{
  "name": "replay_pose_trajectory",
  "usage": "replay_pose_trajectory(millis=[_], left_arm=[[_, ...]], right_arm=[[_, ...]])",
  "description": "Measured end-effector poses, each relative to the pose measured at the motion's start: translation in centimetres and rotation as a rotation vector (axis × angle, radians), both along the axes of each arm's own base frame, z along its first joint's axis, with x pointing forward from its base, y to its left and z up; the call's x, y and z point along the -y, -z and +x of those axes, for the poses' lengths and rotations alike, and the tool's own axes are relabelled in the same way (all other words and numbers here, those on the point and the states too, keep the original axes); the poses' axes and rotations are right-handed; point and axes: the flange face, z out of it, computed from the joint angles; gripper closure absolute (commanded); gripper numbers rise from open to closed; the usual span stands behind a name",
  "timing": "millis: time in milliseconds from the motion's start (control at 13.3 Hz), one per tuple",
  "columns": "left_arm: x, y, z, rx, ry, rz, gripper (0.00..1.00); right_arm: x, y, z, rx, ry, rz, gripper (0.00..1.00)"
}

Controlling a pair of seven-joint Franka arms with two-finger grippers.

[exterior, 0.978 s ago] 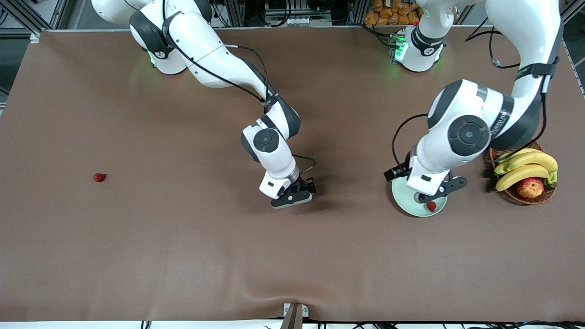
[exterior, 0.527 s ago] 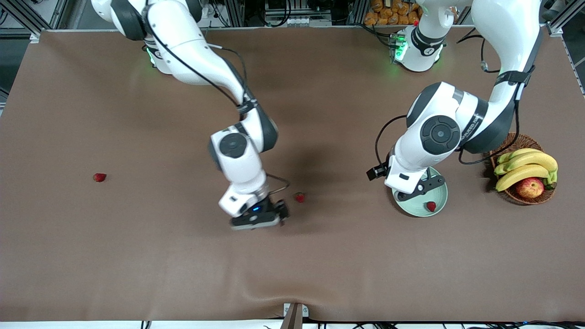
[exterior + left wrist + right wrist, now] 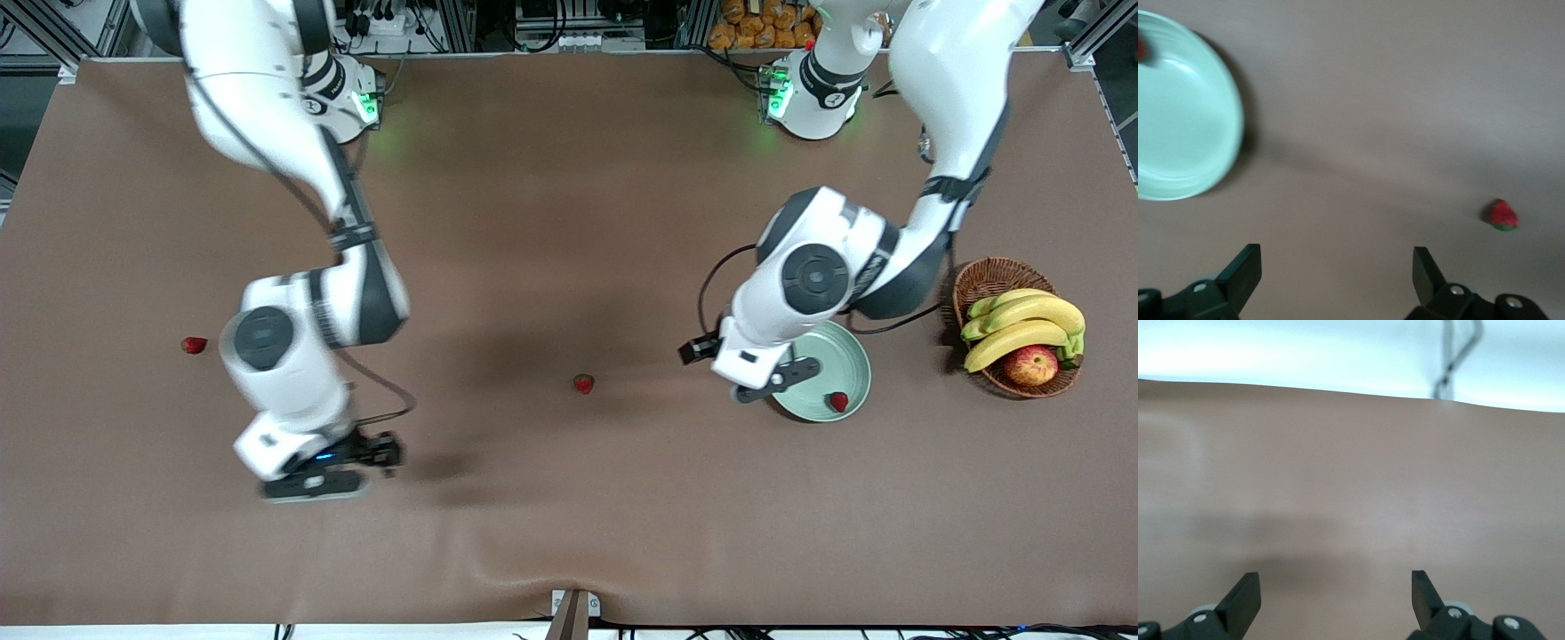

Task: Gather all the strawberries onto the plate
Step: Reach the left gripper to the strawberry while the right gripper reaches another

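The pale green plate (image 3: 831, 356) lies toward the left arm's end of the table, with one strawberry (image 3: 837, 402) in it by the rim nearest the camera. A second strawberry (image 3: 583, 383) lies on the brown table near the middle. A third strawberry (image 3: 194, 345) lies toward the right arm's end. My left gripper (image 3: 763, 384) is open and empty over the plate's edge on the middle side. Its wrist view shows the plate (image 3: 1178, 113) and the middle strawberry (image 3: 1503, 215). My right gripper (image 3: 320, 471) is open and empty over bare table, between the middle and third strawberries.
A brown wicker basket (image 3: 978, 280) with bananas (image 3: 1022, 324) and an apple (image 3: 1031, 364) stands beside the plate at the left arm's end of the table. The brown cloth has a wrinkle (image 3: 498, 556) near the front edge.
My right gripper swung away from the middle strawberry toward the right arm's end, uncovering the berry on the table. My left gripper slid from over the plate toward the middle.
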Motion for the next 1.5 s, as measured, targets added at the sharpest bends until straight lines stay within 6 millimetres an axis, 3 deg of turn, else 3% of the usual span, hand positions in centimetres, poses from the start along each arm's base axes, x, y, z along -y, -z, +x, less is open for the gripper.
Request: replay_pose_trajectory(millis=[150, 376, 677, 1053, 1279, 1504], left_arm=[[2.3, 1.9, -0.4, 0.017, 0.016, -0.037, 0.00], [5.4, 3.5, -0.8, 0.046, 0.006, -0.090, 0.00], [12.0, 5.2, -2.3, 0.079, 0.026, -0.092, 0.00], [16.3, 11.7, -4.3, 0.121, 0.005, -0.051, 0.00], [16.4, 13.8, -4.0, 0.117, -0.016, -0.040, 0.00], [16.7, 14.3, -3.2, 0.148, -0.028, -0.076, 0.00]], right_arm=[[5.3, 0.1, -0.6, -0.032, 0.060, 0.005, 0.00], [11.0, 1.4, -3.1, -0.109, 0.141, 0.020, 0.00], [19.9, 7.2, -7.3, -0.248, 0.282, 0.022, 0.00], [31.4, 11.0, -11.9, -0.340, 0.439, 0.040, 0.00], [36.1, 11.9, -14.0, -0.367, 0.485, 0.052, 0.00], [37.8, 13.5, -16.1, -0.420, 0.524, 0.075, 0.00]])
